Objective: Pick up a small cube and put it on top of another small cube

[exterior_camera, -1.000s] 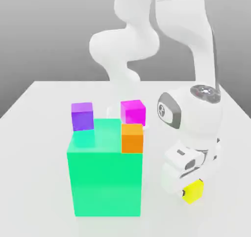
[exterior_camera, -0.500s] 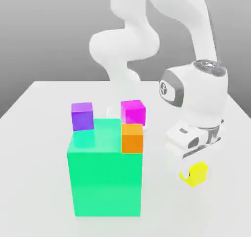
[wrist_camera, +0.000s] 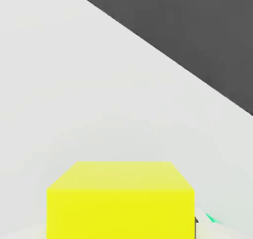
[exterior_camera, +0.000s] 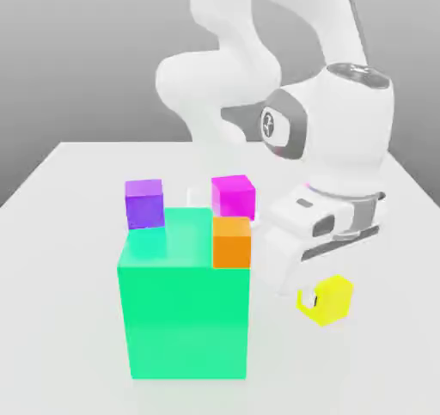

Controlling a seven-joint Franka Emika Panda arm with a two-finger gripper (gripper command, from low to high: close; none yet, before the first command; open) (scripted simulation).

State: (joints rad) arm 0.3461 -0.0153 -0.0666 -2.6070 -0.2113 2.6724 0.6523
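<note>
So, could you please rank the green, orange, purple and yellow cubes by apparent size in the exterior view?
1. green cube, by far.
2. yellow cube, orange cube and purple cube: look alike; differing nearness to the camera prevents ranking.

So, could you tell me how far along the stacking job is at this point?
Done: the gripper is shut on the small yellow cube, which hangs clear of the table. In hand: carrying it. Left: setting it on another small cube, such as the orange one on the big green cube.
</note>
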